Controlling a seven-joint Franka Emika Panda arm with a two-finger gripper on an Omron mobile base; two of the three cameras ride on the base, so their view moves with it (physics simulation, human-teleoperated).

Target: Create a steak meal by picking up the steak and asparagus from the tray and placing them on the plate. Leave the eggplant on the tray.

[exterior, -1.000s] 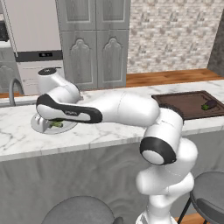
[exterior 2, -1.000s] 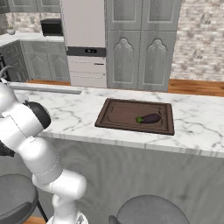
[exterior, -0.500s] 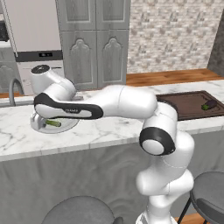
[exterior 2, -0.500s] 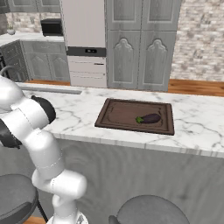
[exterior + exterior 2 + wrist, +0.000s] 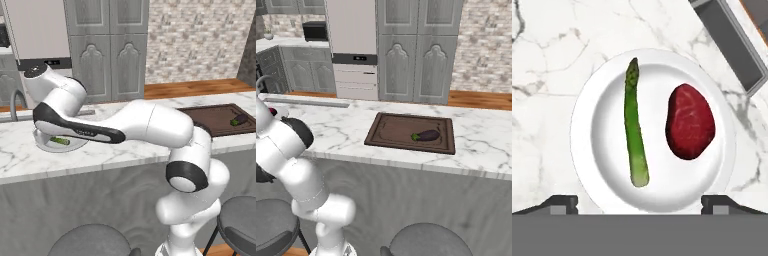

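Two dark fingertips of the tool [image 5: 640,202] stand wide apart at the lower edge of the hand view, one near each side of the round light grey plate [image 5: 587,150], gripping nothing; the tool is released and hangs above the plate without touching anything on it.

On the plate the thin bright green asparagus stalk [image 5: 635,139] lies flat, left of centre in the hand view, its pointed tip towards the plate's far rim and its cut end towards the near rim. Just beside it, apart from it by a strip of bare plate, lies the flat dark red slab of steak [image 5: 690,122], right of centre. Both rest wholly inside the plate's rim.

The plate sits on the white marble bench [image 5: 552,45]. In the left base view the white arm reaches far to the left over the bench, and the plate [image 5: 46,145] shows beneath the hand with a bit of the green asparagus [image 5: 60,141] on it.

Well apart from the plate, further right along the bench, lies the flat rectangular dark brown wooden tray [image 5: 393,131] with its raised rim. The small stubby dark purple eggplant [image 5: 427,135] with its green stem cap lies on the tray, towards the side away from the plate; it appears in the left base view too [image 5: 239,120], on the tray [image 5: 210,117].
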